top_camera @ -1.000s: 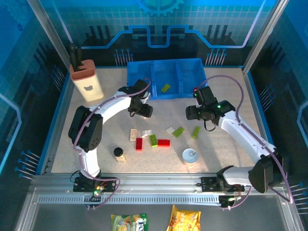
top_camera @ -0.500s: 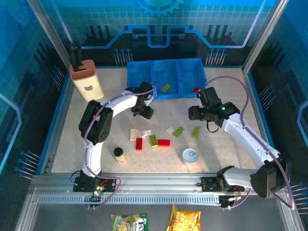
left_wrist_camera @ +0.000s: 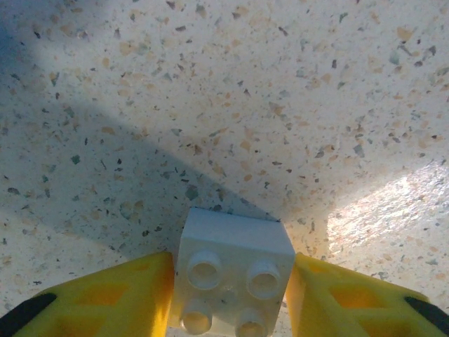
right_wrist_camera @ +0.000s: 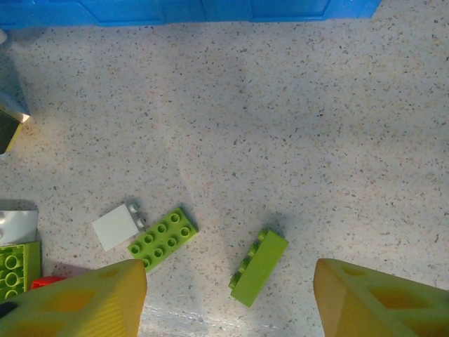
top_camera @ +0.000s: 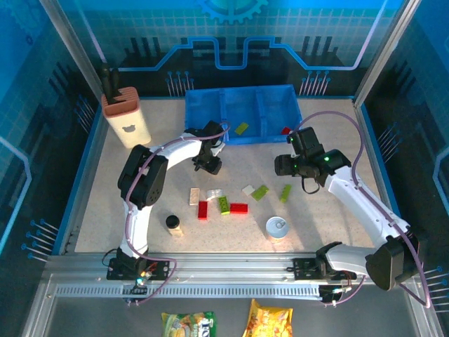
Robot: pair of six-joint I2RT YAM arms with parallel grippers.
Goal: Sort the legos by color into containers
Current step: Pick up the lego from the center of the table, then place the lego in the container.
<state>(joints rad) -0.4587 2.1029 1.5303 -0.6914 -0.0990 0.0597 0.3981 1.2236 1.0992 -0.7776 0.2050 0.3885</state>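
My left gripper (left_wrist_camera: 231,298) is closing on a white brick (left_wrist_camera: 233,270), studs facing the camera, just above the speckled table; from above, this gripper (top_camera: 209,165) hangs in front of the blue bin (top_camera: 203,107). The bin's middle compartment holds a green brick (top_camera: 242,128) and its right one a red brick (top_camera: 285,130). My right gripper (top_camera: 283,166) is open above a green brick (right_wrist_camera: 259,267). Beside that lie a green plate (right_wrist_camera: 163,239) and a white brick (right_wrist_camera: 116,226). Further left lie red bricks (top_camera: 203,209) (top_camera: 239,208), a green brick (top_camera: 223,204) and white bricks (top_camera: 193,196).
A round tin can (top_camera: 276,227) stands near the front, right of centre. A small black-capped bottle (top_camera: 173,224) stands at the front left. A tan holder (top_camera: 127,118) stands at the back left, beside the bin.
The left arm's elbow has swung right while its gripper stayed near the bin's front with the white brick. The right gripper drew slightly right, uncovering the red brick in the bin.
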